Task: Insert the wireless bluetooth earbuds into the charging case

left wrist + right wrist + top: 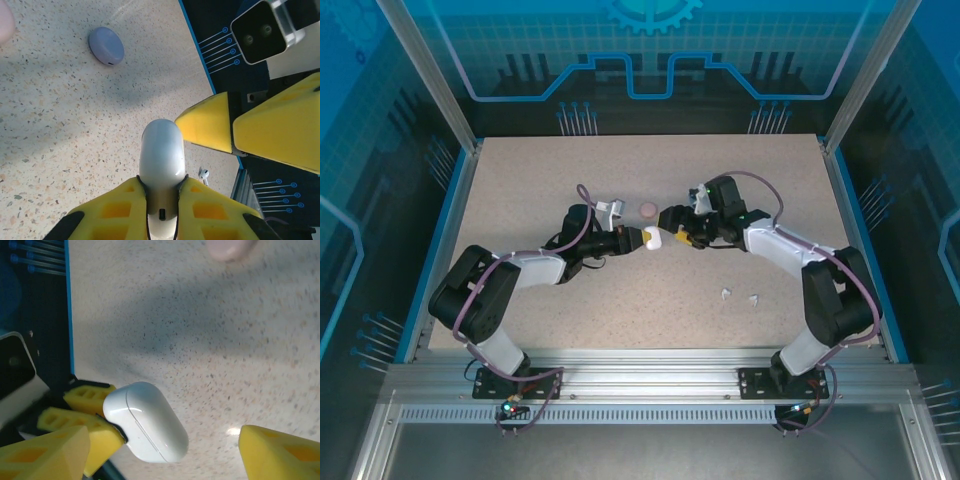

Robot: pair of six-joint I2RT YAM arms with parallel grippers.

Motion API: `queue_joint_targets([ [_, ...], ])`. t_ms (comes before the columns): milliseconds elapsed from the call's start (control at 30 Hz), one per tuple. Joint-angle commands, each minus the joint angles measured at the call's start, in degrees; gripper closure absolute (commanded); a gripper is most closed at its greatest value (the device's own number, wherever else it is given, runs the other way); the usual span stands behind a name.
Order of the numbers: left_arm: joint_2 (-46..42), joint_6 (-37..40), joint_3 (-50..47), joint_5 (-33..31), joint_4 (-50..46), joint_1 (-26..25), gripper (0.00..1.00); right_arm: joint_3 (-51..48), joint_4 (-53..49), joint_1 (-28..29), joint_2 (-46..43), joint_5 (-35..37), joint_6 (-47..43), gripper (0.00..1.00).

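A closed white charging case (161,150) is pinched at its lower end by my left gripper (161,184), which holds it above the table. From above, the case (654,238) hangs mid-table between the two arms. My right gripper (673,228) faces it and stands open. In the right wrist view the case (145,422) lies between that gripper's spread yellow fingers (280,455) without touching them. Two white earbuds (726,294) (755,298) lie on the table near the right arm, and one earbud (203,174) shows past the case.
A pale pink case (648,209) lies just behind the grippers. A lavender case (106,45) lies farther off on the speckled tabletop (570,180). A blue rim (448,220) edges the table on the left and right.
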Motion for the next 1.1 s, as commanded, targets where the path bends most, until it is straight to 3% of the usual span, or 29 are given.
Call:
queue_joint_targets([
  [0, -1.3, 1.5, 1.5, 1.0, 2.8, 0.2, 1.00, 0.6, -1.1, 1.3, 2.0, 0.7, 13.6, 0.17],
  [233, -1.2, 1.1, 2.0, 1.0, 3.3, 0.2, 1.00, 1.5, -1.5, 5.5, 2.7, 4.8, 24.1, 0.13],
  [567, -0.7, 0.7, 1.5, 1.0, 4.1, 0.2, 1.00, 5.8, -3.1, 7.2, 8.4, 9.7, 27.9, 0.16],
  [733, -1.0, -0.3, -0.2, -2.6, 4.7, 0.2, 0.98, 5.1, -4.3, 6.1, 8.2, 11.4, 25.8, 0.15],
  [800, -1.9, -0.4, -1.1, -5.6, 4.4, 0.2, 0.89, 5.7, -5.7, 4.6, 6.6, 12.3, 23.6, 0.14],
  [900, -3.4, -0.3, -1.8, -10.4, 2.7, 0.4, 0.64, 9.5, -9.8, 1.5, 5.2, 13.6, 18.2, 0.15],
  [1067, -5.2, -0.7, 0.6, -17.8, -4.3, 1.2, 0.12, 25.7, -24.5, -2.0, 10.6, 21.3, 4.4, 0.16],
])
